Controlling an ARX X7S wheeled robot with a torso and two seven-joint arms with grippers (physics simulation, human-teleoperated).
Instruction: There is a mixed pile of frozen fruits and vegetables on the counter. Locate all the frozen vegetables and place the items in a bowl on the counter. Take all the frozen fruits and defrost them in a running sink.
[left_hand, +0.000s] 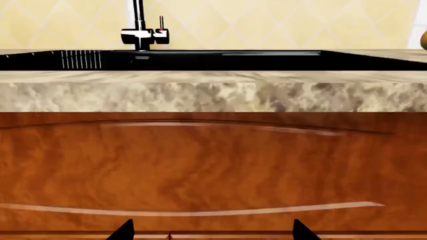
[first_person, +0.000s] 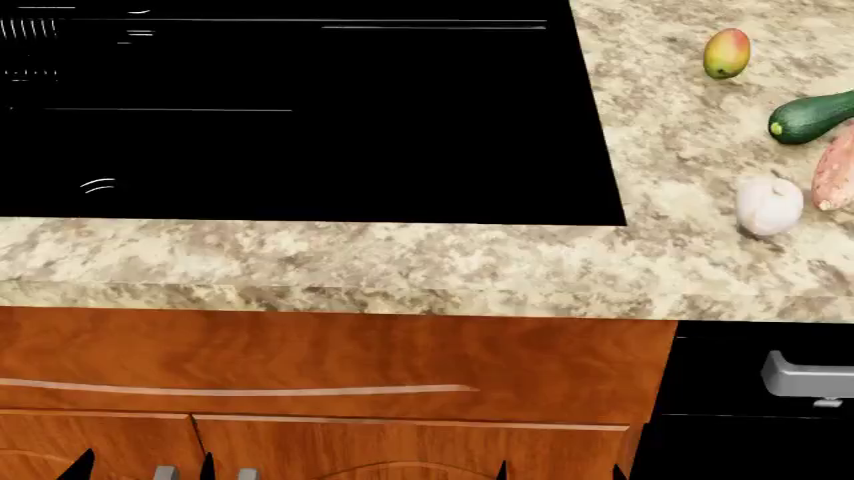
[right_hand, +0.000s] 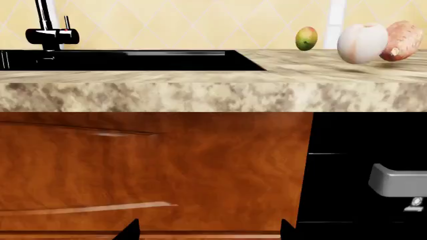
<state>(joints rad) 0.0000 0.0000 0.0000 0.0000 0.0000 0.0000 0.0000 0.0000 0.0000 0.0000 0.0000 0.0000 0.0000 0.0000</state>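
Both tools hang low before the reddish wooden cabinet front (first_person: 334, 370), tips spread, empty; nothing is picked yet. On the speckled stone counter (first_person: 400, 265) beside the black sink (first_person: 294, 110) lies the red-yellow mango (first_person: 726, 53); reaching it comes next

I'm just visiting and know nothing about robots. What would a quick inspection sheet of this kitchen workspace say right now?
Surface: speckled granite counter with a black sink basin set into it.
Job's things: yellow-red mango, dark green zucchini, white garlic bulb and pinkish sweet potato, all lying on the counter on the robot's right of the sink; no bowl in view.
Clutter: nothing seen.
Grippers: left gripper and right gripper both open and empty, low in front of the wooden cabinet front.
Cables: nothing seen.
Surroundings: black faucet, no water seen running; yellow tiled wall; black appliance with a grey handle.
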